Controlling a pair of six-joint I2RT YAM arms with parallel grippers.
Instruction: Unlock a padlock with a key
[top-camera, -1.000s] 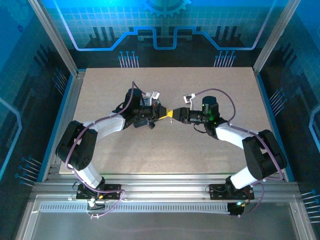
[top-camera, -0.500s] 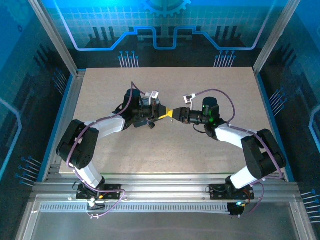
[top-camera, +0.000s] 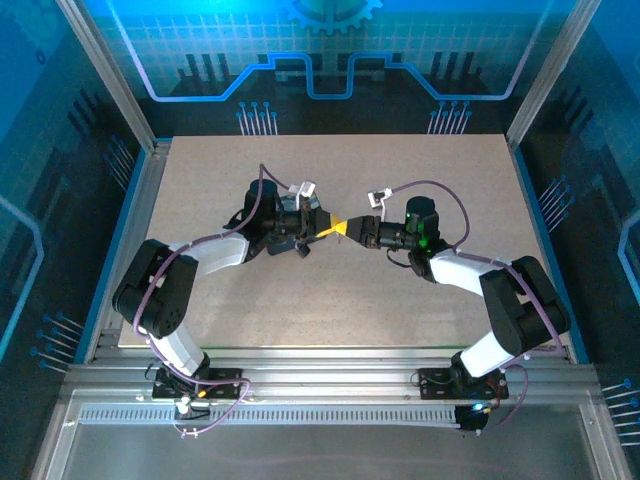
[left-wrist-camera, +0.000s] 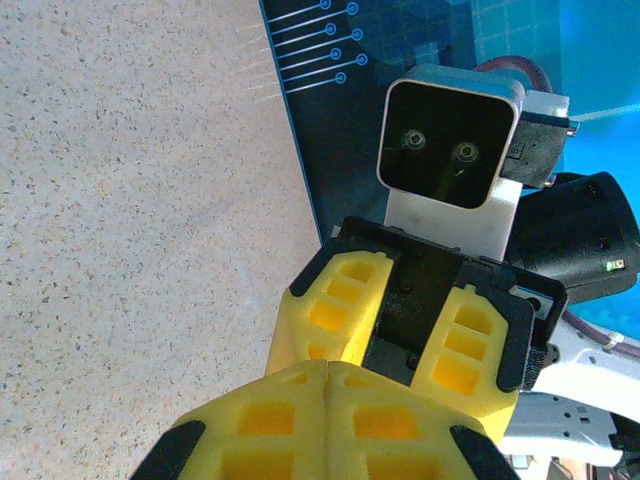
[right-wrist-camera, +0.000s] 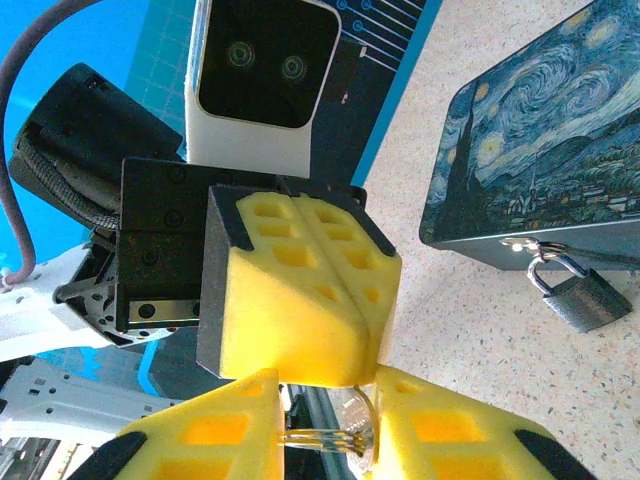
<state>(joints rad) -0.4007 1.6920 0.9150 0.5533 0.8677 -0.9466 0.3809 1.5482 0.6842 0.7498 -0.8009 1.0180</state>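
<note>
We work inside a blue-lit enclosure with printed panels, over a speckled beige bench (top-camera: 250, 300). Above its middle, a little toward the far edge, the two arms meet tip to tip.

The left hand (top-camera: 330, 228) has its yellow pads pressed flat together. The right hand (top-camera: 353, 229) faces it with its pads apart and a dark gap between them.

A dark blue swirl-painted tin (right-wrist-camera: 540, 150) stands on the bench just beside the hands. We cannot place it by the bench's edges.

The padlock (right-wrist-camera: 585, 298) hangs from the tin's front by its thin shackle, its body resting on the bench. We judge it light, rigid and free to swing, so it is best pinched across its flat sides.

The key (right-wrist-camera: 355, 412), as we take it, is the thin silvery piece poking from the left pads into the right hand's gap. It looks stiff, light and slick, and apt to twist in soft foam. We would grip its head squarely and leave the blade free.
</note>
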